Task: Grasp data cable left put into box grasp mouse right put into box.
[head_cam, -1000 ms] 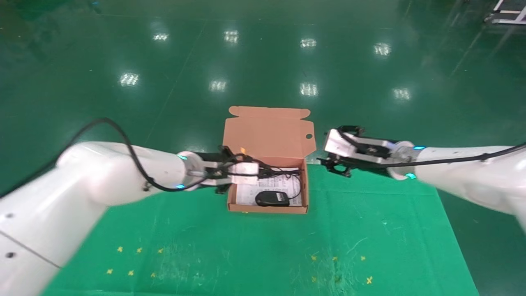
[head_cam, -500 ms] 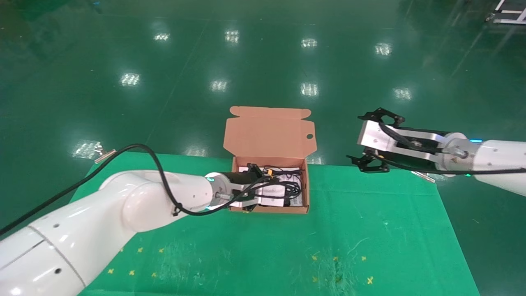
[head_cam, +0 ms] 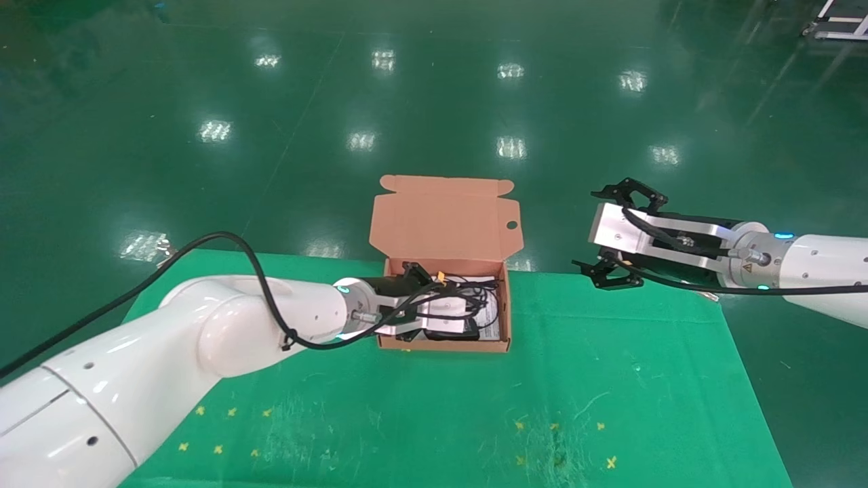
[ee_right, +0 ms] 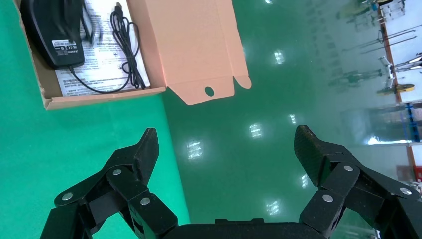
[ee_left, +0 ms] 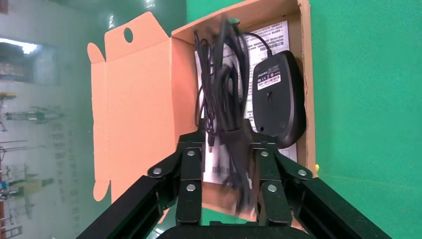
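There is one box (head_cam: 444, 224), one mouse (ee_left: 277, 97) and one data cable (ee_left: 225, 99). Two grippers show: the left gripper (ee_left: 226, 169) and the right gripper (ee_right: 226, 149).

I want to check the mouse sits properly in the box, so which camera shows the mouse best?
The left wrist view: the mouse lies underside up in the box, label showing, beside the data cable in the left end effector. The right wrist view cuts it off at the frame edge; the head view mostly hides it.
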Robot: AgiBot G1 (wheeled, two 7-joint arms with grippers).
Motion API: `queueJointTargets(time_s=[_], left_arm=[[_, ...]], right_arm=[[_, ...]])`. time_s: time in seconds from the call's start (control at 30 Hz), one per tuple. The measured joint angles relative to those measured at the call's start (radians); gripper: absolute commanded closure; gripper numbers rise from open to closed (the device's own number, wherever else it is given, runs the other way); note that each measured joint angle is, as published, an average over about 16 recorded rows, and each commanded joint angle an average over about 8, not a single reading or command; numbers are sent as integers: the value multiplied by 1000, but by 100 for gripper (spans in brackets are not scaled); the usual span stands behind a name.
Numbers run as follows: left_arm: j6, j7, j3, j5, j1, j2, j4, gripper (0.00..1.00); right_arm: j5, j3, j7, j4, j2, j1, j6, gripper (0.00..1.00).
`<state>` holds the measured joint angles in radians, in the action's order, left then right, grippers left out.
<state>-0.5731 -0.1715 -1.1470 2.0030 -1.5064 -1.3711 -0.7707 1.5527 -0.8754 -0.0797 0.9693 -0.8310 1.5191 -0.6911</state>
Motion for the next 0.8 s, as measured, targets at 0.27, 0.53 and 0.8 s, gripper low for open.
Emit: queueJointTargets(time_s=[0.27, 0.53, 0.8], left_arm=[[15, -12, 25, -13, -43, 26, -24, 0], [29, -31, 66, -52, -115, 56, -26, 0], [-35, -35, 138, -154, -111, 111, -47, 0]], right_arm=[[5, 11, -20, -2, -6, 34, 10, 0], [41, 10, -59, 13, -5, 95, -7, 0], [29, 28, -67, 39, 11, 98, -79, 0]])
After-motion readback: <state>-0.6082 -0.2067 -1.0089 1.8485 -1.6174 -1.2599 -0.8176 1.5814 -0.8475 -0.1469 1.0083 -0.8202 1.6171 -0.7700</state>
